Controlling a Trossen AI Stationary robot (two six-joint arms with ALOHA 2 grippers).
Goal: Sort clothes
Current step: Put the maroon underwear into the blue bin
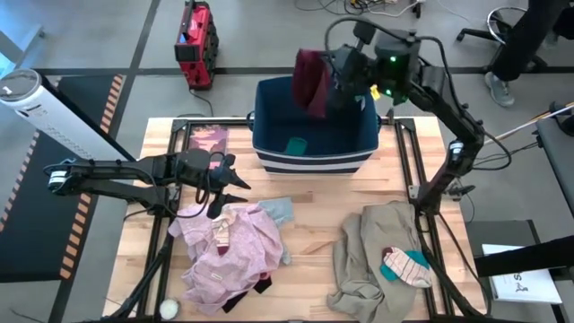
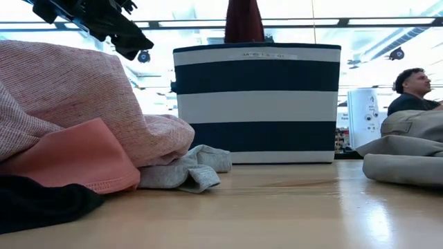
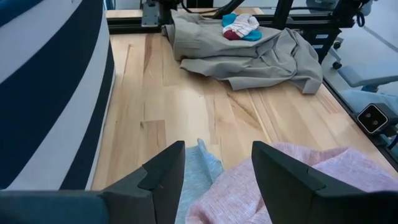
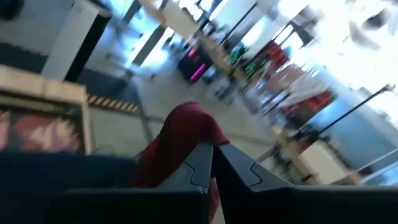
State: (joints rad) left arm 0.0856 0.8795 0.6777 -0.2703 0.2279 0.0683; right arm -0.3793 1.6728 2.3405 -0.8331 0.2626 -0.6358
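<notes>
**Maroon piece over the bin, pink pile waiting**

Pink shirt (image 3: 298,186), a loose slubby weave, lies crumpled just under my left gripper (image 1: 235,190), whose fingers stand spread and hold nothing; a light blue-grey piece (image 3: 199,180) pokes out between them. I judge the left hovers there to take the next garment from that heap.

Beyond the left fingers, across bare wood table (image 3: 186,93), the khaki-beige garment (image 3: 249,53) sprawls in heavy folds with the striped sock (image 3: 241,26) lying on top, well apart from both my grippers.

Farther off, my right gripper (image 4: 214,163) is clenched on the maroon piece (image 1: 311,81), which hangs limp and long above the navy striped bin (image 1: 314,135). Held high, I reckon, so the cloth clears the rim before dropping in. A teal piece (image 1: 296,144) already rests inside the bin below it.
</notes>
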